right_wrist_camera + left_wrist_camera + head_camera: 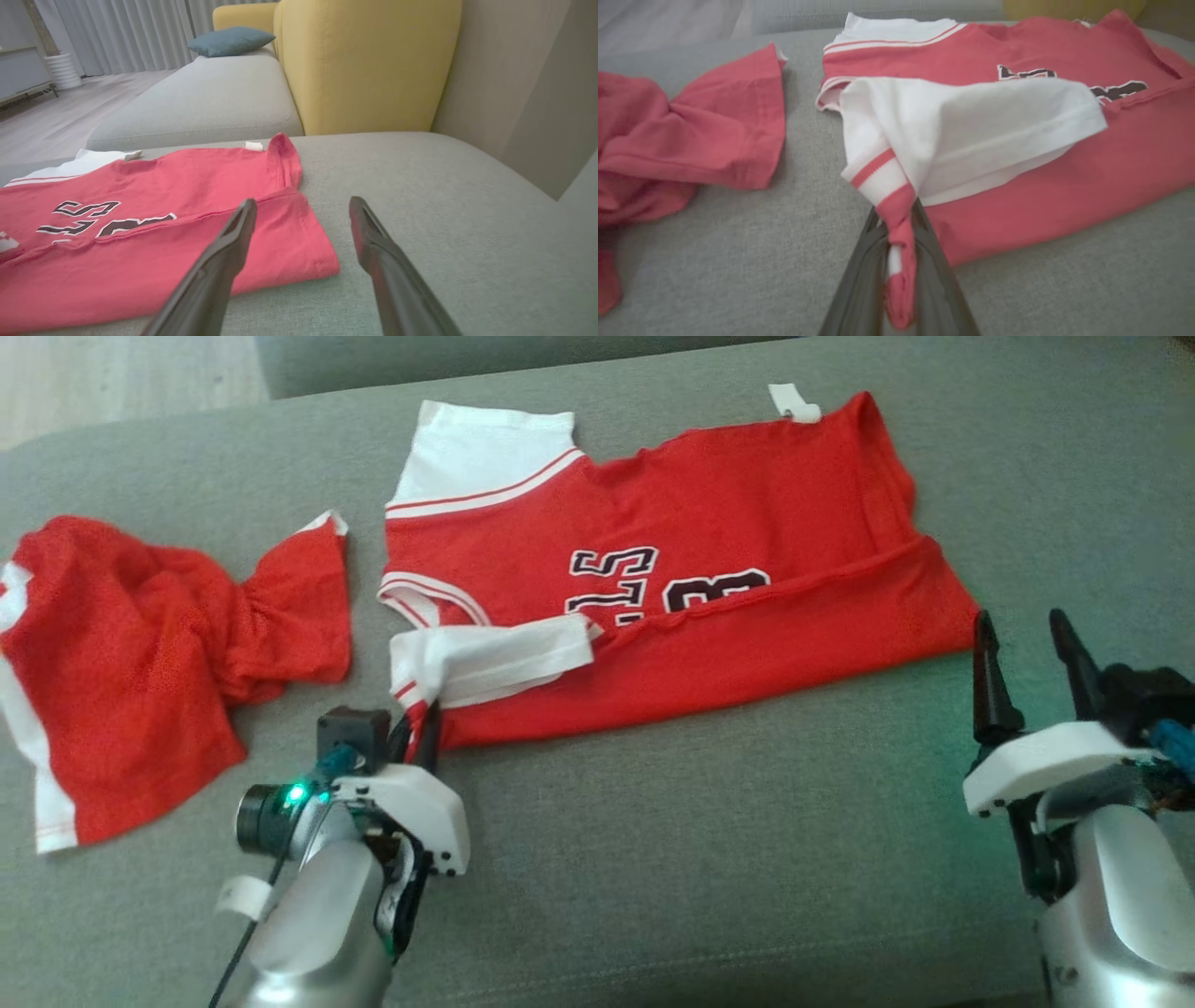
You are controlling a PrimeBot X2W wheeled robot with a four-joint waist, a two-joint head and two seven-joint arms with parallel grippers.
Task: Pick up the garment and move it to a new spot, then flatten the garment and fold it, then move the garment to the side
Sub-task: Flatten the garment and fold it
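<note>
Left wrist view: the left tool (899,212) is pinched shut on the jersey (1017,186) by its striped cuff (878,175). Right wrist view: the right tool (303,201) stands wide apart and empty, beside the hem corner (322,266).

Red shorts (140,681) lie crumpled on the grey sofa (700,859); yellow backrest (369,60) behind; blue pillow (231,40) beyond.

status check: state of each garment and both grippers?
Left gripper: shut on sleeve cuff.
Right gripper: open, empty, beside jersey hem.
Jersey: flat on sofa, near edge folded over.
Shorts: crumpled, apart from jersey.
</note>
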